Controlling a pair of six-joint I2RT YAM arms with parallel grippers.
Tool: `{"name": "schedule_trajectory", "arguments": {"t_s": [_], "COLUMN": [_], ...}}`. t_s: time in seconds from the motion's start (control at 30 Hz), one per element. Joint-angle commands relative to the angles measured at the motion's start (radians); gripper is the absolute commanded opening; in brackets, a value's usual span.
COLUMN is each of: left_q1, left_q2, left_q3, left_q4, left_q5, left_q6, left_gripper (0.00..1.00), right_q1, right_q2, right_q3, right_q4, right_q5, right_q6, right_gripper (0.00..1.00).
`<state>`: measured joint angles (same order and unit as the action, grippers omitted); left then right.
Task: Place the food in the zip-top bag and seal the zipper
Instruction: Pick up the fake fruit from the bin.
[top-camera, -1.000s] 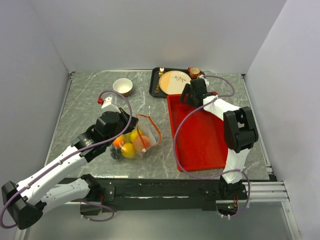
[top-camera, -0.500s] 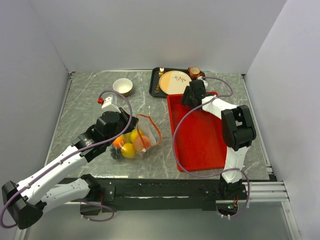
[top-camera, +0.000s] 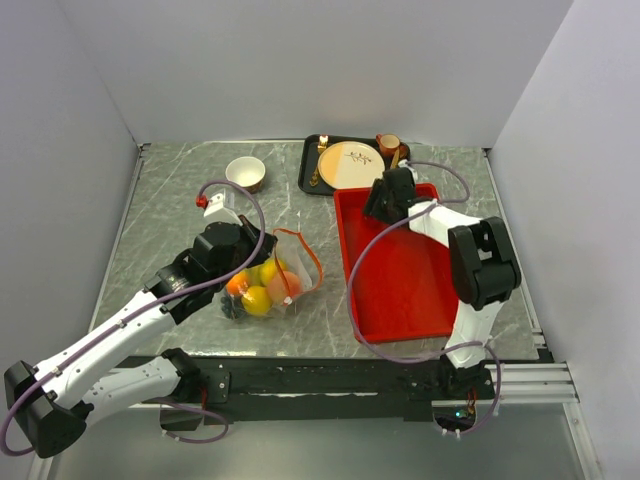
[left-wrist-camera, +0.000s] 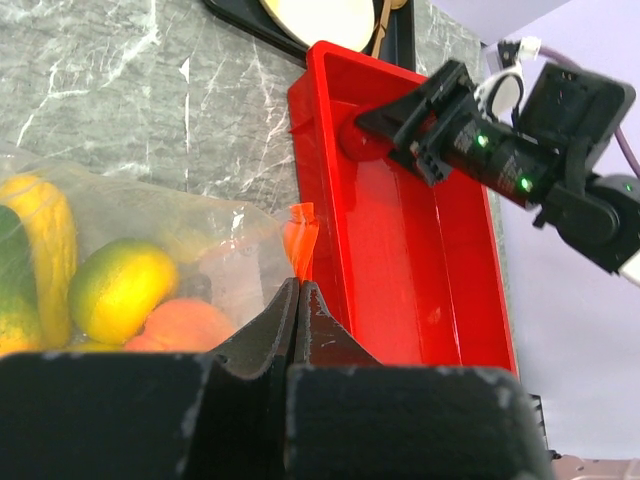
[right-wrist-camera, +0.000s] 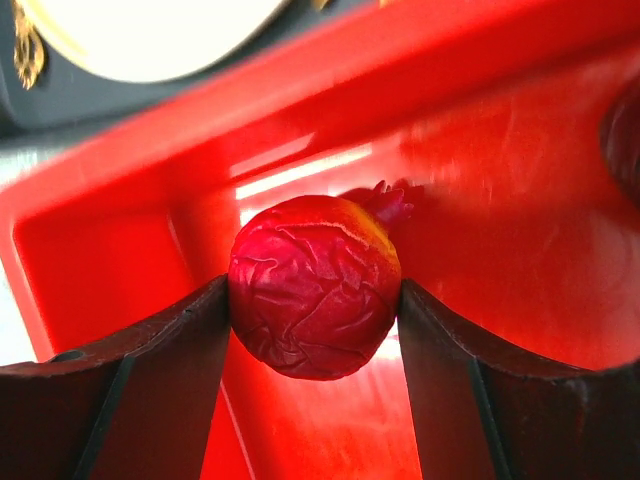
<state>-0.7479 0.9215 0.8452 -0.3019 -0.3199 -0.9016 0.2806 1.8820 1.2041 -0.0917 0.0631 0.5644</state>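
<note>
Marble table (top-camera: 170, 205), zip-top bag (top-camera: 288, 262), red tray (top-camera: 400, 295), black tray (top-camera: 309, 168), bowl (top-camera: 245, 173)

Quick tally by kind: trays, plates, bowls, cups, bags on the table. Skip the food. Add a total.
trays: 2, red tray and black tray
plate: 1
bowl: 1
cup: 1
zip-top bag: 1
total: 6

Top looks down; wrists close — sharing red tray (top-camera: 400, 285).
</note>
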Motion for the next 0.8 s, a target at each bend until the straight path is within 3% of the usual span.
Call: {"name": "schedule_trajectory", "arguments": {"t_s": [0.0,0.27,0.4,0.77], "left_q1": [-0.004,-0.004,-0.004,-0.004], "left_q2": [0.005,0.028,0.027,0.014], "left_q3": [-0.001,0.005,-0.003,-0.011], "left_q4": [0.043,0.05,0.066,0.061], "left_q5": [-0.007,0.007,0.016,0.016], "left_q6": [0.021,0.024,0.024,0.021], "left_gripper": [0.01,0.01,0.01,0.01], "right_q1": [-0.006,0.005,0.023,0.023], "right_q2": [-0.099,-0.182,-0.205,-0.225], "right_q3": [-0.07,-0.199,-0.204,-0.195], "right_q4": [0.007,0.003,-0.037,-0.045], "right_q5": [-0.06,-0.152,-0.098,-0.098], "right_q6": [0.006,-0.021,-0.049,-0.061], "right_gripper": [0.48,0.59,0.72,0.8]}}
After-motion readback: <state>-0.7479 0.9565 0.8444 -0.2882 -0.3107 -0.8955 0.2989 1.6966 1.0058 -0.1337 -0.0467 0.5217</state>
